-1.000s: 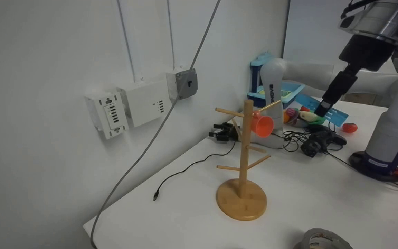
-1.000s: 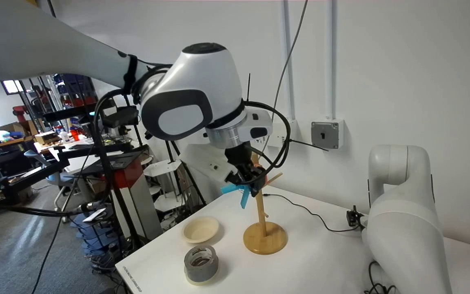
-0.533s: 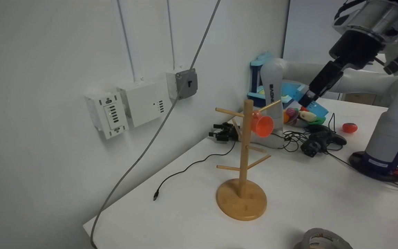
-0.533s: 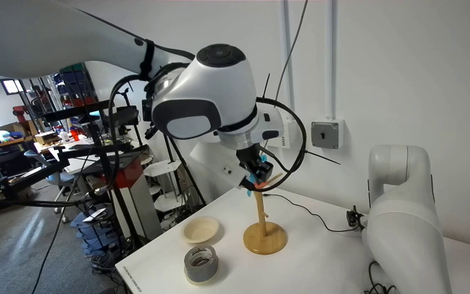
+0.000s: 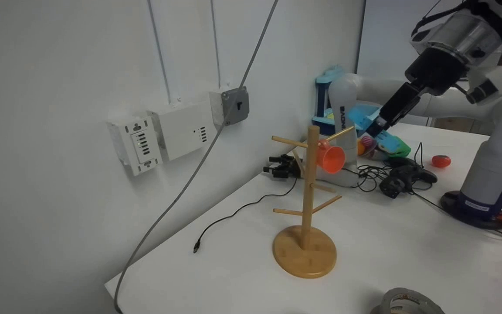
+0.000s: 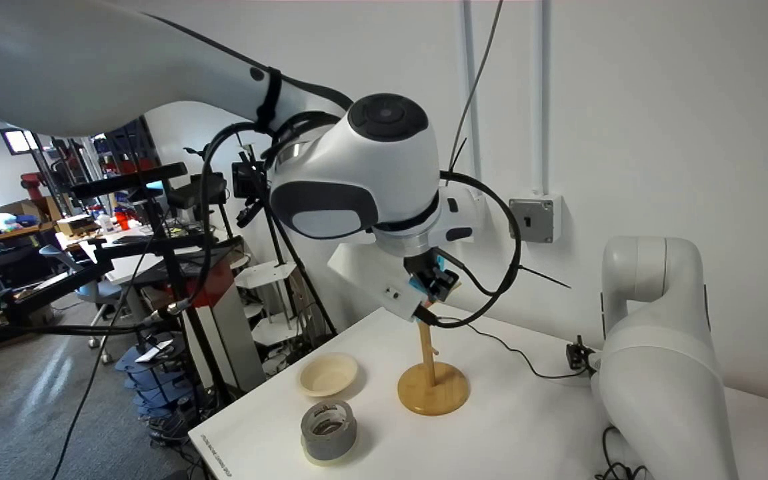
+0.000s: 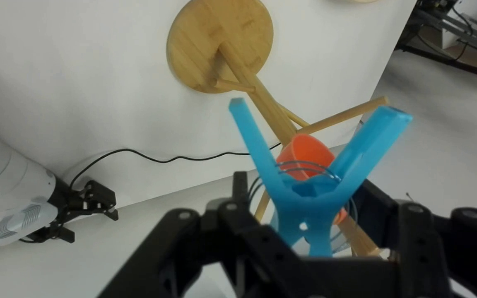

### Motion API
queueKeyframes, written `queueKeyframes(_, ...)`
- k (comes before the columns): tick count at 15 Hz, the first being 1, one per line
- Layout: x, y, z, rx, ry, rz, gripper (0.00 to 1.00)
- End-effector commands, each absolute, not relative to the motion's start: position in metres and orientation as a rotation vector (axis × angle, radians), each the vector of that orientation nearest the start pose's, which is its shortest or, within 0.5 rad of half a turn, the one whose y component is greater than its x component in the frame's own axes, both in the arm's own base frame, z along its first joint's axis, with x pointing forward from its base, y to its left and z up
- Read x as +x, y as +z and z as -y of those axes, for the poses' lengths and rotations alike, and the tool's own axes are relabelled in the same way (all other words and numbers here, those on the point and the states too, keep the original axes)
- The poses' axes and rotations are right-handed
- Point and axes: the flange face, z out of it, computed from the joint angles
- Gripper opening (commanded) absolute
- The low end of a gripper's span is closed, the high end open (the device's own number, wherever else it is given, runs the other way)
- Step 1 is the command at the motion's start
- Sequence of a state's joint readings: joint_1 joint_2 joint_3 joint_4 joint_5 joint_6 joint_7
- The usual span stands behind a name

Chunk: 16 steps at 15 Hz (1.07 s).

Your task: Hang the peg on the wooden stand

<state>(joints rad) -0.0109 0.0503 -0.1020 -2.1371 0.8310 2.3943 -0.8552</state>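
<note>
My gripper (image 5: 375, 127) is shut on the light-blue peg (image 5: 388, 143) and holds it tilted in the air. In the wrist view the peg (image 7: 304, 198) sits between the fingers, its two long legs spread in a V, with a wire spring. In an exterior view the peg (image 6: 417, 285) is mostly hidden by the gripper (image 6: 439, 285). The wooden stand (image 5: 307, 192) stands upright on the table; its round base also shows in the wrist view (image 7: 222, 45). The peg is apart from the stand's upper arms in an exterior view.
An orange cup (image 5: 331, 159) hangs at the stand's upper arm, behind the peg in the wrist view (image 7: 307, 151). A tape roll (image 6: 329, 432) and a bowl (image 6: 328, 375) are on the table. Another robot arm (image 6: 657, 380), cables and a controller (image 5: 408, 176) stand nearby.
My gripper has moved closer to the stand with the peg in it, left in an exterior view. The arm has also turned, changing the peg's tilt. The stand and cup have not moved.
</note>
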Motion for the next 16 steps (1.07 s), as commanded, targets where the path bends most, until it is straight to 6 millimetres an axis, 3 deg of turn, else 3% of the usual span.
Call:
queueKeyframes(1,0.579,0.397,0.059,-2.565,-0.613,0.261,0.36)
queueKeyframes(8,0.586,0.389,0.057,-2.566,-0.602,0.278,0.36)
queueKeyframes(16,0.584,0.404,0.080,-2.606,-0.636,0.237,0.36)
